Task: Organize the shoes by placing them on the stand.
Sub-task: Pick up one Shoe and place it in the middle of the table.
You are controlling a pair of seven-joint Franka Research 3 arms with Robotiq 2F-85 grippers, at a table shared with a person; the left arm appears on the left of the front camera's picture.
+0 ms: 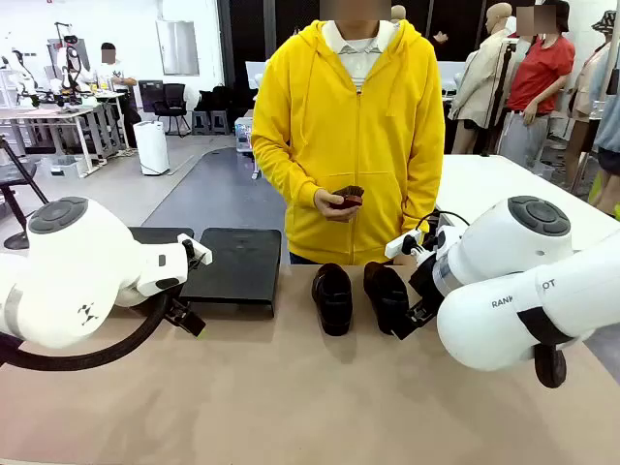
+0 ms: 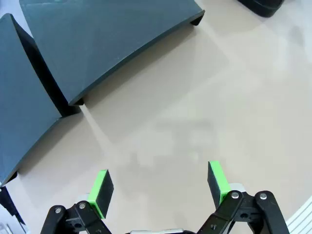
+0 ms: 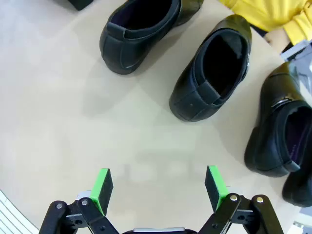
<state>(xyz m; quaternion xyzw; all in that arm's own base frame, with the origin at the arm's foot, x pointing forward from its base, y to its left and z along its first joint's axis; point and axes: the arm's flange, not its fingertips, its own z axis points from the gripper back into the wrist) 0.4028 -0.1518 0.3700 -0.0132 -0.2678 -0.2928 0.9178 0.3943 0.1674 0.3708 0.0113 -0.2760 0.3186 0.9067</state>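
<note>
Several black glossy slip-on shoes lie on the beige table. The front view shows two of them side by side, one [image 1: 332,297] left of the other [image 1: 387,295]. In the right wrist view, three shoes [image 3: 141,29] [image 3: 214,68] [image 3: 278,122] lie in a row, and part of another [image 3: 297,187] shows at the edge. My right gripper [image 3: 158,187] [image 1: 407,325] hangs open over bare table just short of them. The black stand [image 1: 232,266] [image 2: 107,39] sits at the left. Near its front edge my left gripper [image 2: 159,187] [image 1: 187,318] is open and holds nothing.
A person in a yellow hoodie [image 1: 354,126] stands at the far side behind the shoes, one hand holding a small dark object [image 1: 347,199]. A second dark stand panel [image 2: 24,107] lies beside the first. Bare tabletop [image 1: 291,397] stretches along the near side.
</note>
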